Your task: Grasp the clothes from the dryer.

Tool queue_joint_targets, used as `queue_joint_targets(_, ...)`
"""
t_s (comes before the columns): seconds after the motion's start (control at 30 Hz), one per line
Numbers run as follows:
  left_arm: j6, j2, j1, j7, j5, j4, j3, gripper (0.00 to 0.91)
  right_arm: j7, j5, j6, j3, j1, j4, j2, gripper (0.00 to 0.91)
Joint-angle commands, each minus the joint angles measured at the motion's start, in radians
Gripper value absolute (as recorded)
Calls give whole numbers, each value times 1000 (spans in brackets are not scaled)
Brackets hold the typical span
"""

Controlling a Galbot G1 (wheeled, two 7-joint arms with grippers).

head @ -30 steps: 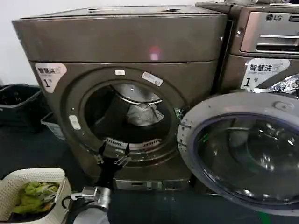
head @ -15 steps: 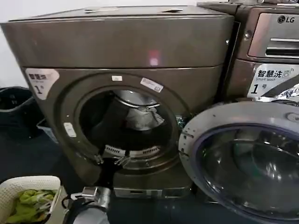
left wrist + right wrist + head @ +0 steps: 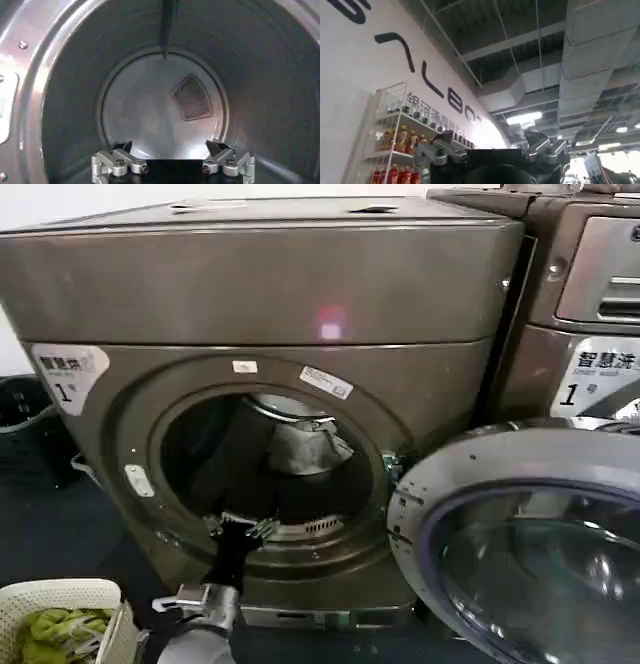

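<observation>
The dryer (image 3: pixel 260 284) is a bronze-brown front-loader with a "1" sticker, and its round porthole stands open. Deep in the drum lie the clothes (image 3: pixel 308 446), a whitish-grey bundle resting against the back wall. My left gripper (image 3: pixel 240 529) sits at the porthole's lower lip, below and to the left of the bundle, open and holding nothing. In the left wrist view that gripper (image 3: pixel 172 162) faces the bare drum wall (image 3: pixel 75 100) and a mesh vent (image 3: pixel 192 97). My right gripper (image 3: pixel 492 147) points up at a ceiling, open and holding nothing.
The chrome-rimmed glass door (image 3: pixel 500 454) hangs open to the right of the porthole. A similar machine (image 3: pixel 590 294) stands at the right. A white basket (image 3: pixel 60 592) with yellow-green garments (image 3: pixel 55 629) sits at lower left; a dark bin (image 3: pixel 20 409) stands behind it.
The dryer has grown larger in the head view and the basket has slid toward the lower left corner. My left gripper stays open at the porthole's lower lip, a little nearer the drum.
</observation>
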Motion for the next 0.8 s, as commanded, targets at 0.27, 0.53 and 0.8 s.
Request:
queue_joint_targets(0.27, 0, 0, -8, 0, -1, 2, 6, 907, 1, 2, -2, 11, -9, -3, 4, 907)
queue_joint_targets(0.53, -1, 2, -9, 0, -2, 3, 7, 907, 0, 3, -3, 15, -13, -3, 4, 907)
queue_joint_targets(0.8, 1, 2, -14, 0, -2, 5, 12, 907, -1, 2, -1, 11, -10, 0, 5, 907)
